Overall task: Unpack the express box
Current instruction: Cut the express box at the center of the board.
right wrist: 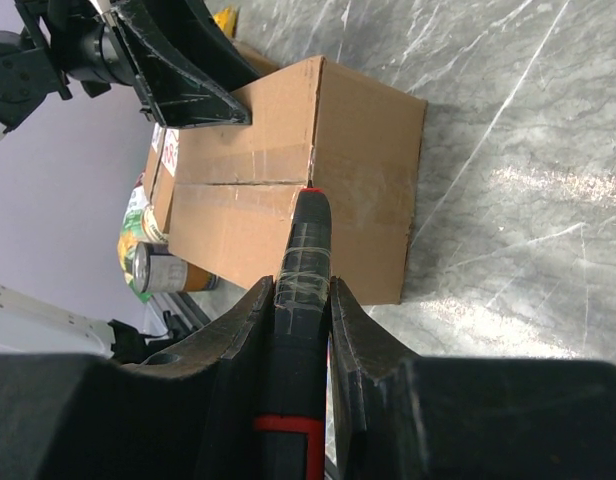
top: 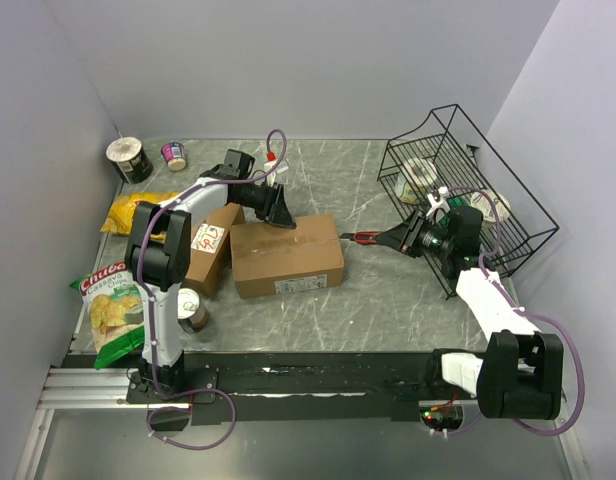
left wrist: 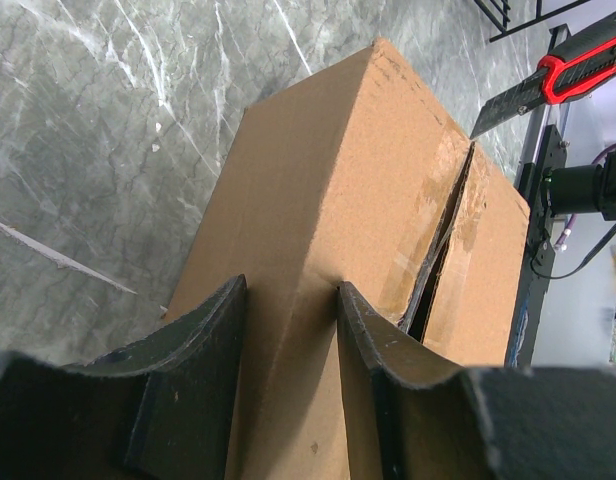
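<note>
The express box (top: 288,255) sits in the middle of the tabletop (top: 388,300), its top seam split. Our left claw (left wrist: 288,290) pinches the middle of its back edge. Our right claw (right wrist: 300,290) holds a red and black knife (right wrist: 303,240), tip at one end of the box

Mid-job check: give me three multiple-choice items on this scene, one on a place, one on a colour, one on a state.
1. Where is the left gripper?
A. in the wire basket
B. at the middle of the box's back edge
C. over the chips bag

2. The knife is:
A. red and black
B. all yellow
C. blue and white

3. The right gripper is:
A. open and empty
B. shut on a can
C. shut on the knife

Key: B, its fingers straddle the box's edge; A, both wrist views show red and black parts; C, both fingers press the knife's sides.
</note>
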Robot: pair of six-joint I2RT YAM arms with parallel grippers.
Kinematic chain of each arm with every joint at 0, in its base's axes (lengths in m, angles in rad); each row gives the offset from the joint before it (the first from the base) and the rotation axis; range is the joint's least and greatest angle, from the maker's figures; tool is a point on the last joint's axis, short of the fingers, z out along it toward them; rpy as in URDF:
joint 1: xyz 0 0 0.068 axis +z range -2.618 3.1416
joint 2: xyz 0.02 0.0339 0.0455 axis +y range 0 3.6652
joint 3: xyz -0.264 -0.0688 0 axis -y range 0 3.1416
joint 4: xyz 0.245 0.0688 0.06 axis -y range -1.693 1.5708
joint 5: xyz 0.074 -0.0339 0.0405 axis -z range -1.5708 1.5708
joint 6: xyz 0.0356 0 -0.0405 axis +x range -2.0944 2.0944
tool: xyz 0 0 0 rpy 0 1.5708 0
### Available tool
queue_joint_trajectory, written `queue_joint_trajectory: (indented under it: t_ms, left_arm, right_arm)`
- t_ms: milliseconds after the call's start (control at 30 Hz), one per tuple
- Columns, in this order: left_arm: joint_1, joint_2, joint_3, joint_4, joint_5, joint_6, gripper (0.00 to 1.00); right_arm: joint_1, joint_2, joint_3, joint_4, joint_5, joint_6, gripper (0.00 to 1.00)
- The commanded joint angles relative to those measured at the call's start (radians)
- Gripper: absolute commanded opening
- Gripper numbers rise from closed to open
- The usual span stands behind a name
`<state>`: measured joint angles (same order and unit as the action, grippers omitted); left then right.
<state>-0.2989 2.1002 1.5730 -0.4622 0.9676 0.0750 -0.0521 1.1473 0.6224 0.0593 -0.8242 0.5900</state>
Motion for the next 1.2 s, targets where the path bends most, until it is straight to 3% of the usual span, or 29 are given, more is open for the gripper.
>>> queue_joint_trajectory:
  t_ms: [0, 300, 733, 833, 1167]
  left_arm:
    - [-0.023, 0.098, -0.028, -0.043, -0.23, 0.063, 0.01]
    - [-0.025, 0.115, -0.016, -0.013, -0.277, 0.02, 0.01]
    - [-0.026, 0.133, -0.002, 0.01, -0.29, -0.006, 0.01]
    - [-0.026, 0.129, -0.001, -0.001, -0.268, 0.014, 0.01]
    - [-0.032, 0.101, -0.022, -0.038, -0.244, 0.048, 0.01]
  right_arm:
    - [0.003, 0.006, 0.045, 0.014, -0.03, -0.018, 0.0]
    - [0.003, -0.027, 0.083, -0.229, -0.043, -0.14, 0.0]
    - [0.003, -0.06, 0.106, -0.338, -0.096, -0.2, 0.0]
    - [-0.009, -0.077, 0.146, -0.389, -0.005, -0.261, 0.0]
    - [-0.061, 0.086, 0.201, -0.086, -0.007, -0.107, 0.0]
